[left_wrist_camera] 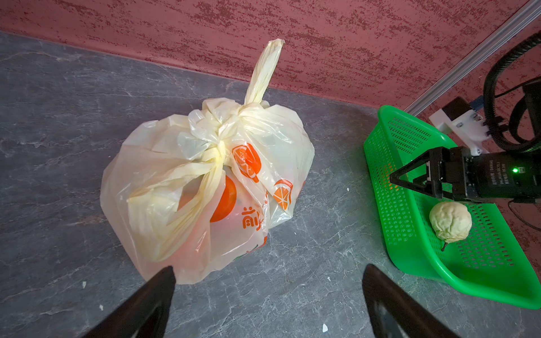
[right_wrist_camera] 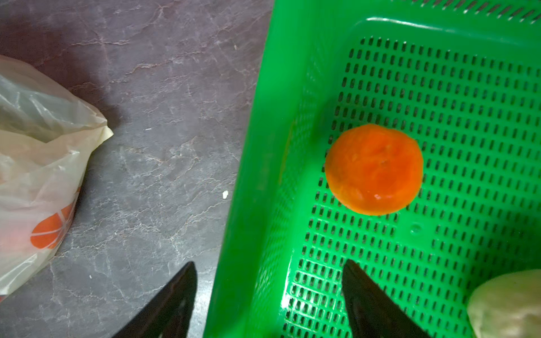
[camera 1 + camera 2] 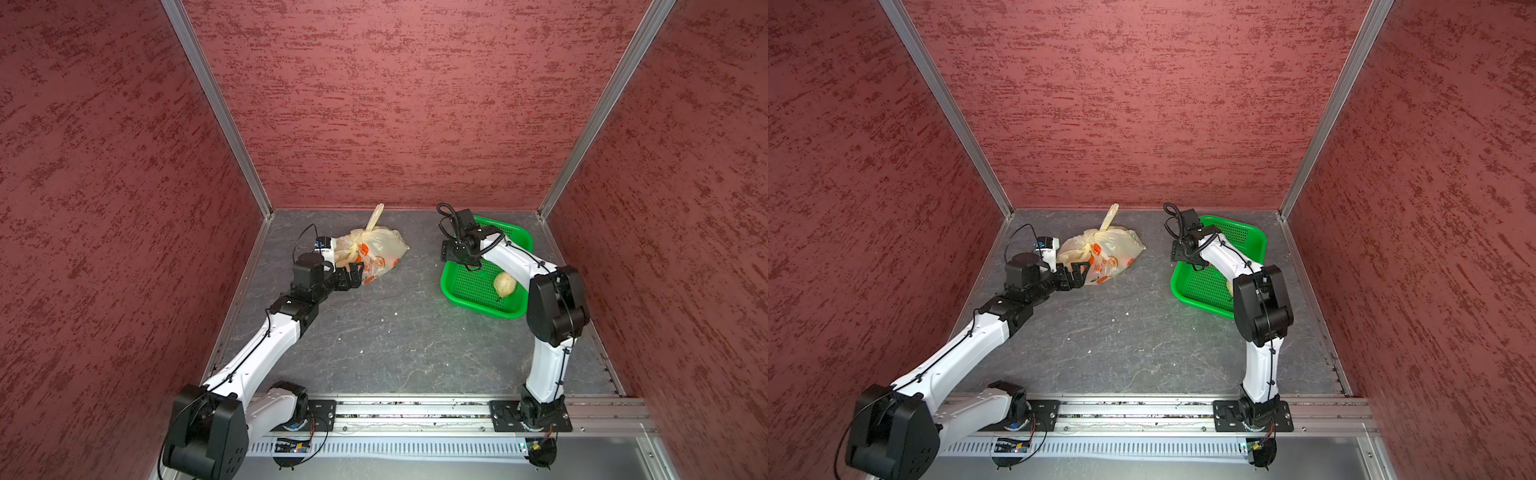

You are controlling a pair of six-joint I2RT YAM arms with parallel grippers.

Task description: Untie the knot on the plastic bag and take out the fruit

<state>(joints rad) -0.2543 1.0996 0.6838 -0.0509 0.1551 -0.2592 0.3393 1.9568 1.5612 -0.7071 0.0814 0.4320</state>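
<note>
The plastic bag (image 3: 374,251) (image 3: 1108,253) (image 1: 202,187) lies on the grey floor at the back, cream with orange fruit prints. Its knot (image 1: 219,137) is tied, with a strip end (image 1: 265,70) sticking up. An orange fruit (image 1: 227,202) shows through the plastic below the knot. My left gripper (image 3: 353,272) (image 1: 268,269) is open at the bag's near left side, holding nothing. My right gripper (image 3: 451,251) (image 2: 268,263) is open over the left wall of the green basket (image 3: 446,291) (image 2: 263,146), one finger outside, one inside. An orange (image 2: 373,169) and a cream bumpy fruit (image 3: 505,284) (image 1: 450,221) lie in the basket.
Red textured walls close the space at the back and on both sides. The basket stands against the back right corner. Bare grey floor (image 3: 415,332) lies between bag and basket and toward the front rail (image 3: 415,409). Small white crumbs dot the floor.
</note>
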